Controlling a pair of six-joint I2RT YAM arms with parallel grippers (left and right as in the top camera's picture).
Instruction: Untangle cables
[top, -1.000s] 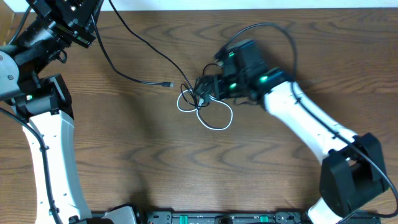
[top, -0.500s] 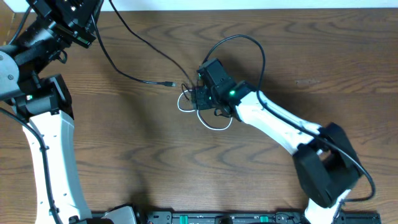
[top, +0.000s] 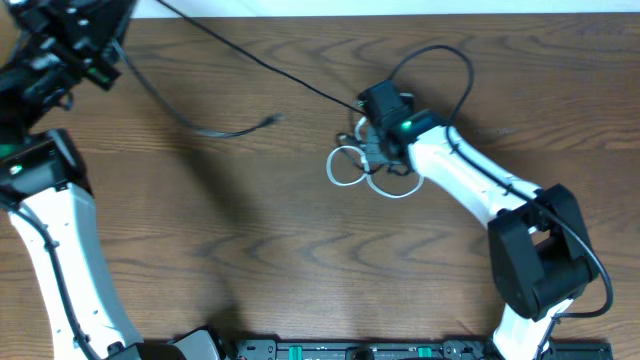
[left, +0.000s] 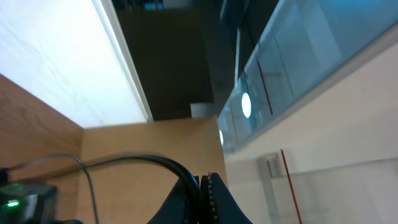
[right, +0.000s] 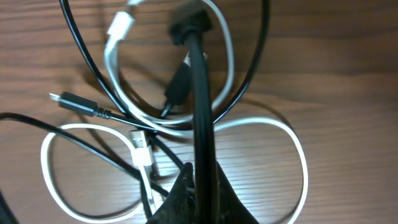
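The cables form a knot (top: 368, 160) on the wooden table, right of centre. White loops (right: 283, 140) lie flat around black strands. My right gripper (right: 200, 183) is shut on a black cable (right: 198, 93) that runs up to a plug (right: 189, 25); seen from overhead, the gripper (top: 373, 140) sits on the knot. One black cable (top: 260, 60) stretches from the knot to the top left. Another black strand ends in a free plug (top: 272, 118). My left gripper (left: 204, 186) is raised at the top left, shut on a black cable (left: 168, 167).
The right arm (top: 470, 180) reaches in from the lower right, its thick black wire (top: 440, 60) arching above the knot. The left arm (top: 50, 200) stands along the left edge. A white wall strip (top: 400, 6) borders the table's far edge.
My right gripper closed on a black cable in the knot. The knot and gripper shifted right. The left arm pulled left, drawing the long black cable straighter.
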